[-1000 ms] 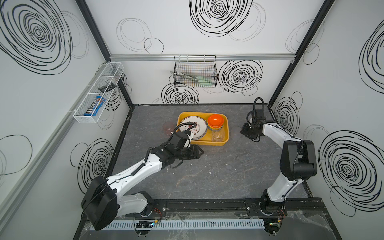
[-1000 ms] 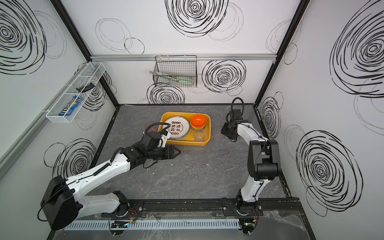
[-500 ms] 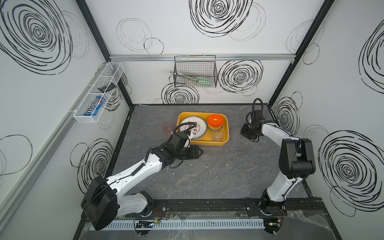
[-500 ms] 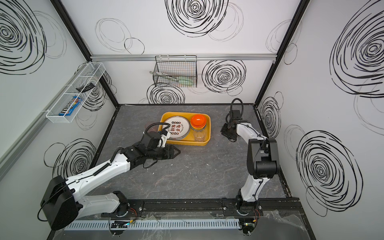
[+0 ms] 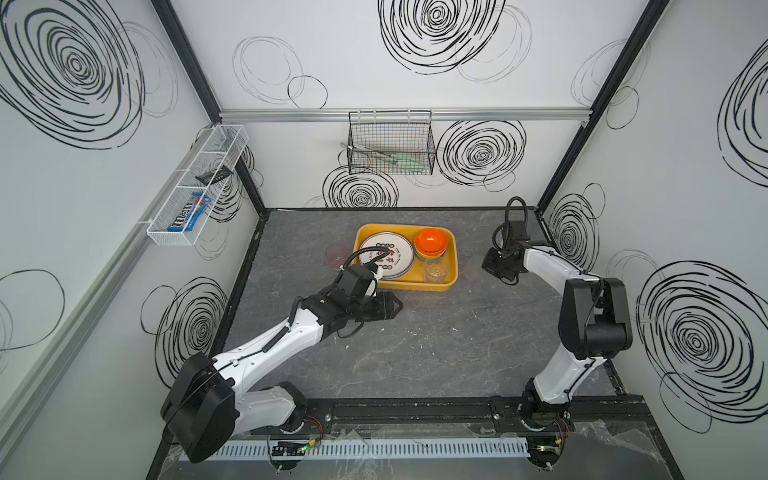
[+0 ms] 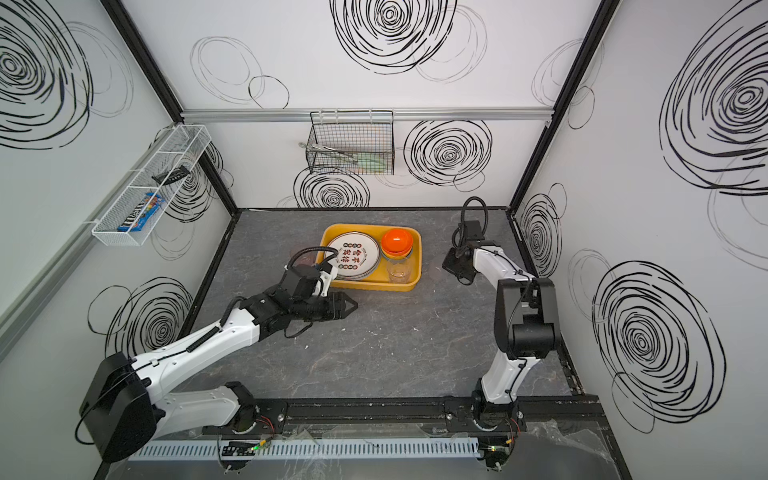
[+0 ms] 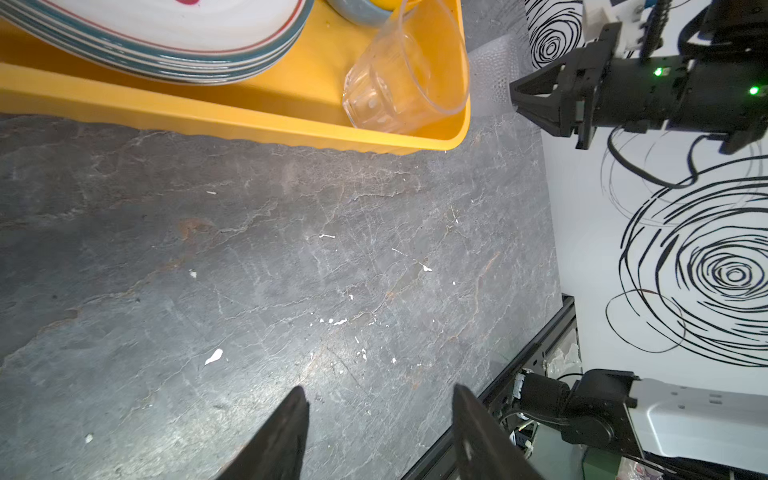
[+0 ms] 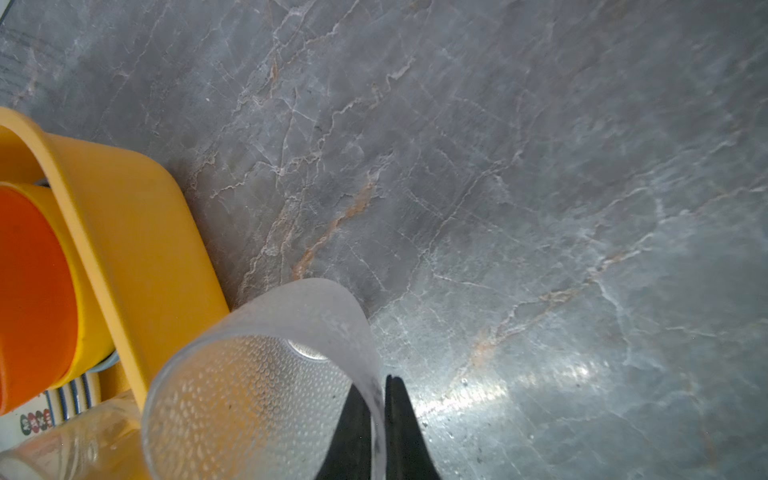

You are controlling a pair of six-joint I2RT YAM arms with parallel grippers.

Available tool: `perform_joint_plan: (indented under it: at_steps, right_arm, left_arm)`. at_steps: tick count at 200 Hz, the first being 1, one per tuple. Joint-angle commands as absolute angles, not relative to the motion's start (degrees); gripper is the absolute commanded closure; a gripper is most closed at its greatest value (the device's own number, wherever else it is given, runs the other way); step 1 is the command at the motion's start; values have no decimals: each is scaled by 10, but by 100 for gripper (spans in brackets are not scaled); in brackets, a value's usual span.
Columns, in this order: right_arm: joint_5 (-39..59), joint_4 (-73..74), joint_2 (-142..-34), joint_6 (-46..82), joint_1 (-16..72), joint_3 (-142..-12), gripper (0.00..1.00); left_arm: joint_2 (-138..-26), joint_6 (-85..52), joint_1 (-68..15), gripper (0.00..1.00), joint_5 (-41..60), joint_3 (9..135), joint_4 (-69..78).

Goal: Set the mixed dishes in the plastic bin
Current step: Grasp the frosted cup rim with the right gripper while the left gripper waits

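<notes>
Both top views: the plastic bin (image 5: 415, 286), holding plates (image 5: 386, 254), an orange bowl (image 5: 431, 241) and a clear cup (image 5: 436, 270), stood at the back of the table (image 5: 415, 353). Left wrist view: the left gripper (image 7: 378, 399) hung empty, jaws apart, near the bin. Right wrist view: the right gripper (image 8: 380, 399) pinched a frosted cup (image 8: 257, 374) by its wall just outside the bin.

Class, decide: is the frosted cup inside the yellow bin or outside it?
Outside. The frosted cup is beside the bin, outside its wall, rim pinched by the right gripper.
</notes>
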State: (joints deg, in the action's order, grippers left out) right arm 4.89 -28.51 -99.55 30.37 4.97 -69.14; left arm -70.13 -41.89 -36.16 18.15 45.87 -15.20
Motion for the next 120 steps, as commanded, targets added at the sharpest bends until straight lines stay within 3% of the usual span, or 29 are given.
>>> perform_joint_plan:
  at_steps: [1, 120]
  right_arm:
    - [27, -310, -953, 294, 54, -691, 93]
    - [52, -366, -888, 264, 91, -744, 95]
  left_arm:
    - [-686, -414, -353, 41, 184, 448, -137]
    - [-659, -414, -326, 40, 185, 431, -141]
